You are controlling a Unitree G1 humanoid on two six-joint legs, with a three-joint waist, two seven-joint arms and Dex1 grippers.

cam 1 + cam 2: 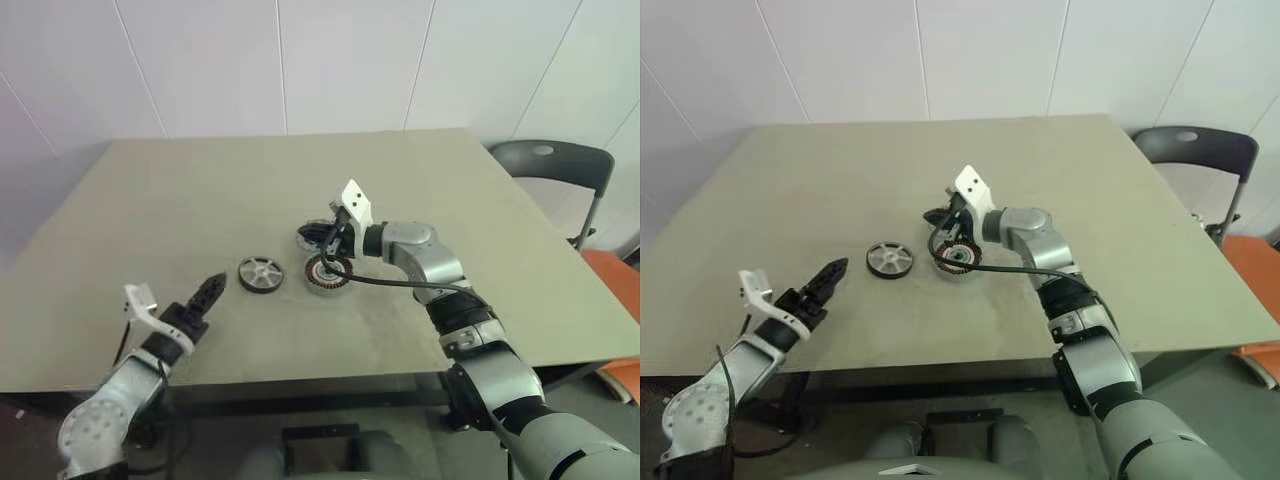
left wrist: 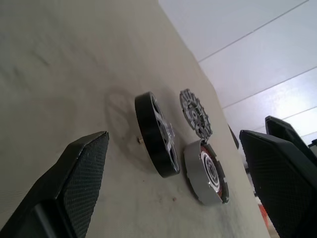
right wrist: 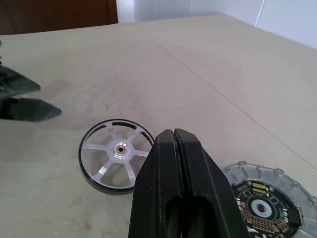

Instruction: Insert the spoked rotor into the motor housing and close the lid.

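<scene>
The spoked rotor (image 1: 261, 274), a silver wheel in a dark rim, lies flat on the table. Right beside it stands the motor housing (image 1: 326, 272) with copper-red windings showing. Just behind the housing lies the lid (image 3: 262, 203), dark centre facing up. My right gripper (image 1: 332, 243) is shut on nothing and hovers above the housing and next to the lid. My left gripper (image 1: 212, 287) is open and empty, low over the table. It points at the rotor from a short way off, with its fingers (image 2: 74, 188) spread wide.
The beige table (image 1: 180, 200) has its front edge just below my left gripper. A black chair (image 1: 555, 160) and an orange object (image 1: 615, 290) stand off the table's right side. A black cable (image 1: 385, 282) runs along my right forearm.
</scene>
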